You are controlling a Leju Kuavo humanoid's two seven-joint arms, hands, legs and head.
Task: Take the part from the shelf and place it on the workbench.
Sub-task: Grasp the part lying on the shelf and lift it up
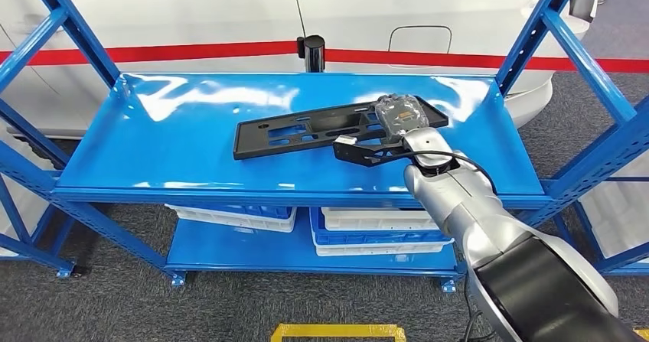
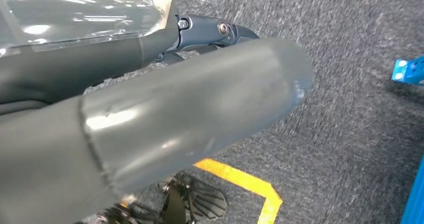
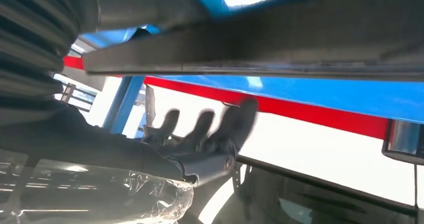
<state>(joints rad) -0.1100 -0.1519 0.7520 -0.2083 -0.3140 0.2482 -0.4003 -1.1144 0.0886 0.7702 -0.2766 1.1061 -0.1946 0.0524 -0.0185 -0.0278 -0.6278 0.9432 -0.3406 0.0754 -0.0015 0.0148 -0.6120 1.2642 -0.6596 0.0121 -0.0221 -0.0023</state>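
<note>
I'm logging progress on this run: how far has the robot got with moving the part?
Early stage. Done: the right hand has reached the black part. In hand: it rests over the part's right end; a firm grip can't be confirmed. Left: the part has only its near edge tilted up off the blue shelf, so lifting and carrying it to the workbench remain.

The right hand (image 1: 399,117) hides the part's (image 1: 306,131) near right edge; its grip stays unclear.

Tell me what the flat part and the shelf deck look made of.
Flat part: matte black, likely moulded plastic, with cut-out slots and no glare. Shelf deck: glossy blue painted metal, judging by its sharp white reflections.
</note>
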